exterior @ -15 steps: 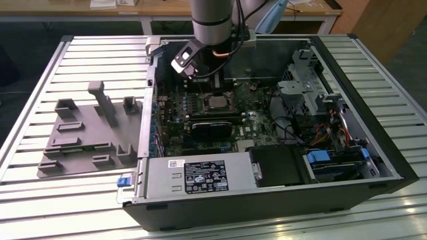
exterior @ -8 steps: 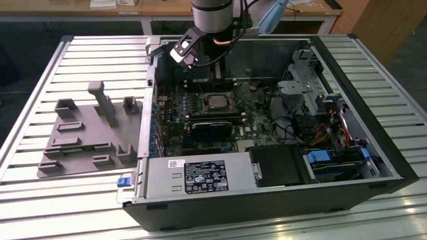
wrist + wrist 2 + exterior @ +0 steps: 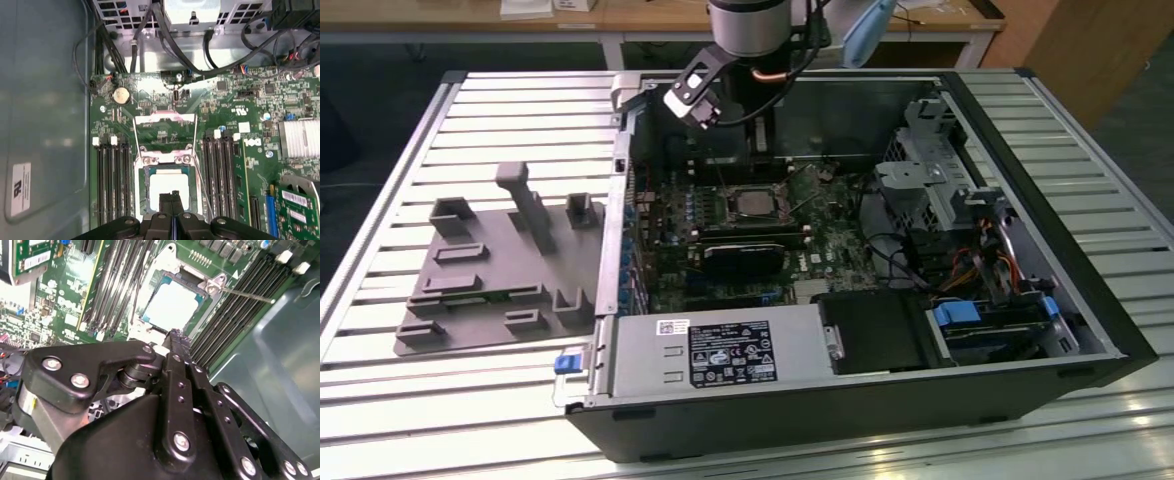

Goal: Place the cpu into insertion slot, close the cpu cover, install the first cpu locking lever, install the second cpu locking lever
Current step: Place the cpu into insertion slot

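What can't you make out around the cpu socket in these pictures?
- First wrist view: near edge of the cpu, hidden behind the gripper.
- Both wrist views: whether the gripper touches the cpu; its tip blocks the contact.
- Exterior view: the locking lever, plain in the second wrist view, is too thin to find here.

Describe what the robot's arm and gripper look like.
The arm ends in a silver-grey cylinder, with a light blue cap beside it and a black cable looping past. The gripper is matte black: chunky linkage bars pinned with round silver screws, narrowing to two slim fingers.
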Available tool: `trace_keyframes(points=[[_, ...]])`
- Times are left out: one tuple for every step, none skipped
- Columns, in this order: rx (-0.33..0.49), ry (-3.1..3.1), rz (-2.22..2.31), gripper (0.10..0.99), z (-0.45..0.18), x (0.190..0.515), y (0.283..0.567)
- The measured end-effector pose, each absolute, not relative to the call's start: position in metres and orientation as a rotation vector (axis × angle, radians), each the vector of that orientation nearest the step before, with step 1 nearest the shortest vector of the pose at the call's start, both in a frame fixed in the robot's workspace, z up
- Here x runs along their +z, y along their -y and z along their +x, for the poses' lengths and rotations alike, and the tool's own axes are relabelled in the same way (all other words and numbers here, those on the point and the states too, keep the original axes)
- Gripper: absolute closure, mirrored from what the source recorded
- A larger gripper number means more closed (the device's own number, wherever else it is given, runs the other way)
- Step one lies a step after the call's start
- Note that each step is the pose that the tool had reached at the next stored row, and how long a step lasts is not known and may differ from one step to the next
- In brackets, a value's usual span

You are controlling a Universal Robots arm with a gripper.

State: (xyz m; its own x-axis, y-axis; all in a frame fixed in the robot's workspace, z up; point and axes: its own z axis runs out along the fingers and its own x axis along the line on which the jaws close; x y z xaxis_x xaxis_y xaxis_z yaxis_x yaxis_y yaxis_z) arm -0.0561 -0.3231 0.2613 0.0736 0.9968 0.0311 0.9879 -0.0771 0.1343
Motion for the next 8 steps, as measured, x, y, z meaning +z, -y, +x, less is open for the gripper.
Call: trace_keyframes(points=[[0.175, -2.08, 2.243, 0.98, -0.0546, 0.2613, 0.3231], [0.175, -2.08, 2.243, 0.98, -0.0542, 0.2613, 0.3232], [0.175, -2.08, 2.243, 0.98, -0.0542, 0.2615, 0.3232], [0.175, -2.08, 2.243, 0.98, -0.0542, 0.2621, 0.3232], [0.175, -2.08, 2.243, 0.98, -0.0542, 0.263, 0.3231], [0.175, -2.08, 2.243, 0.98, -0.0542, 0.2638, 0.3231], [0.175, -2.08, 2.243, 0.98, -0.0542, 0.2638, 0.3231], [0.175, -2.08, 2.244, 0.98, -0.0542, 0.2638, 0.3231]])
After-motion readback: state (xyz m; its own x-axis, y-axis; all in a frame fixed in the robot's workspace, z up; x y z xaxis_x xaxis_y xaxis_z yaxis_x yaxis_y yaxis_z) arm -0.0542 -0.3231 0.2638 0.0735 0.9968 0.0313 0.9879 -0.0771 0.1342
